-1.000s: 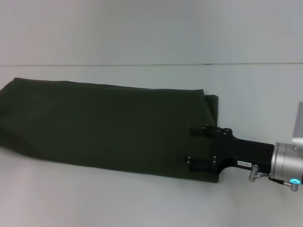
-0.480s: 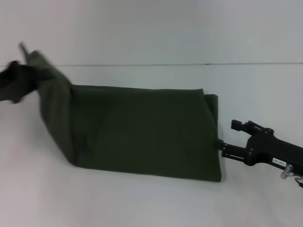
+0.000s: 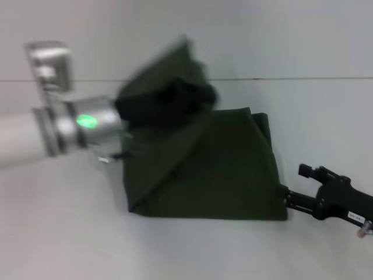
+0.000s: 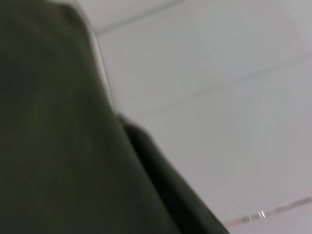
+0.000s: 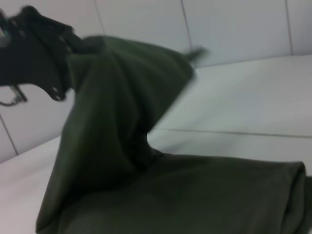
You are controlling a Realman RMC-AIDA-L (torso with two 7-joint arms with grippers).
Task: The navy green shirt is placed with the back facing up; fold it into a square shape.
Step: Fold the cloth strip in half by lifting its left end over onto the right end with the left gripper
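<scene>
The navy green shirt [image 3: 227, 169] lies on the white worktop [image 3: 70, 245], a little to the 3 o'clock side of the middle of the head view, with its plain side up. Its 9 o'clock end is lifted off the surface and drawn over the rest of the cloth toward 3 o'clock, forming a raised peak at about 12 o'clock above the flat part.

The left end effector [image 3: 169, 105] is up at that peak, clamped on the lifted edge of the shirt; the fabric bunches around its dark fingers, and how wide they stand cannot be told beyond the fact that the cloth hangs from them. In the right wrist view the same end effector shows as a dark block gripping the raised fold.

The right end effector [image 3: 291, 199] sits low at about 4 o'clock, just beside the shirt's near corner. Whether it touches the cloth cannot be told, but its fingers are apart.
</scene>
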